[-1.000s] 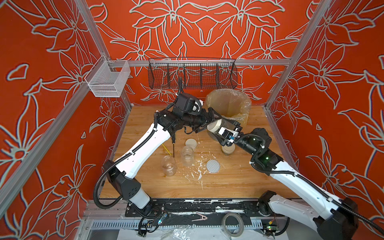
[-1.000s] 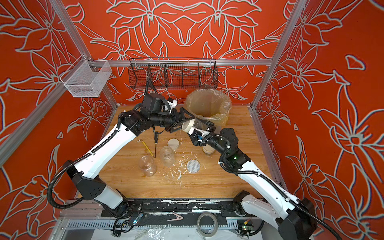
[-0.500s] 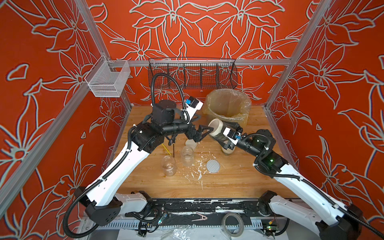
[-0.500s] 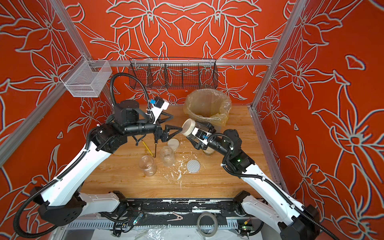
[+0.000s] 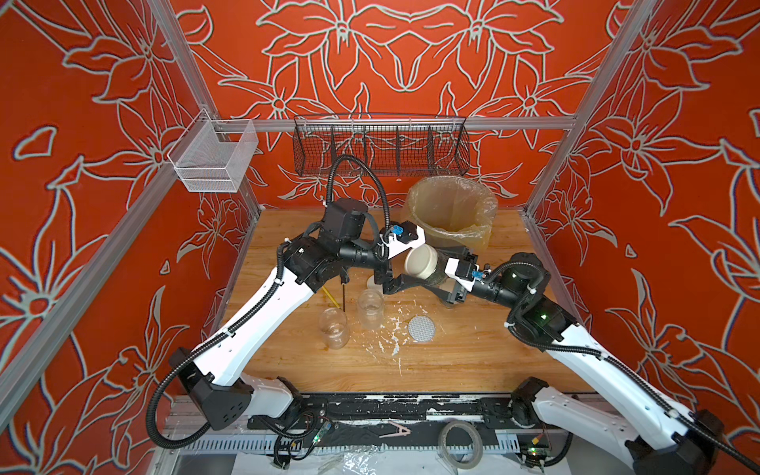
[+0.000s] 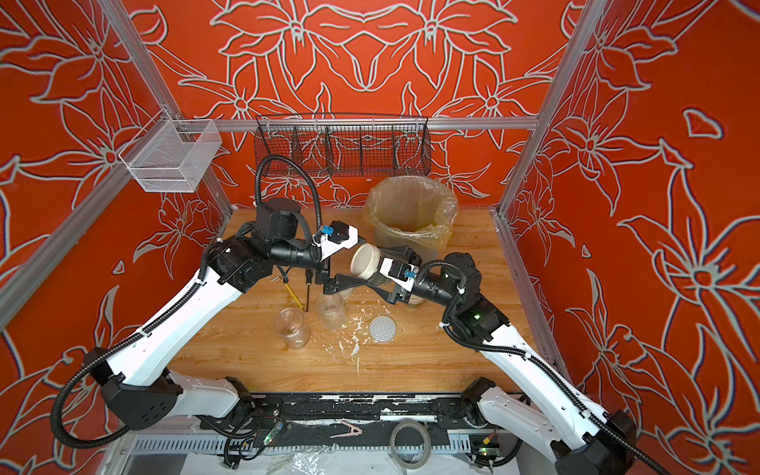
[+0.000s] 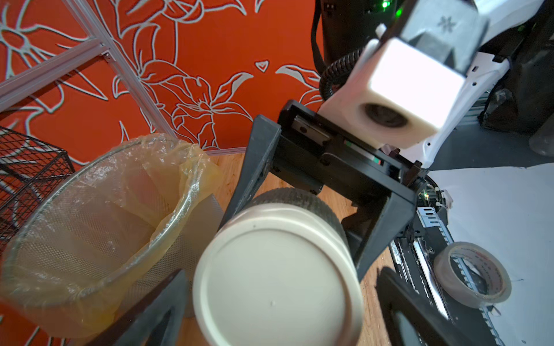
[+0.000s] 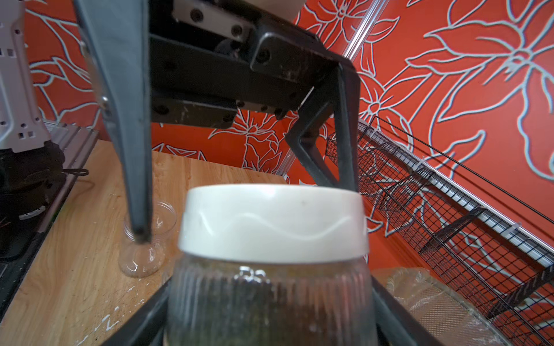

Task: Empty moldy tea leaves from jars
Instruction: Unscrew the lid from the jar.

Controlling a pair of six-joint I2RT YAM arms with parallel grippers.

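The right gripper [image 5: 440, 273] is clamped around the body of 1 glass jar [image 6: 377, 277], holding it on its side above the middle of the wooden table [image 5: 473, 353] so that its cream lid [image 8: 272, 221] faces the opposite arm. The left gripper [image 7: 283, 274] meets it head-on with jaws spread wide, 1 finger on each side of the lid and not closed on it, a position that appears set up for twisting the cap off while the other arm steadies the glass. Dark olive-brown moldy tea leaves [image 8: 269, 314] show through the ribbed wall of the held jar, so its contents remain inside. Just beyond the pair, at the back of the table, stands the grey bin [image 5: 464, 238] with its yellowish liner, close enough for tipping once the cap is off. Nearer the camera and to the left, 2 open jars [image 5: 334, 329] [image 5: 371, 308] stand upright and look empty, with a dotted lid [image 5: 421, 328] lying flat to their right among white flecks. A 4th jar [image 6: 415, 300] sits mostly hidden beneath the right arm.
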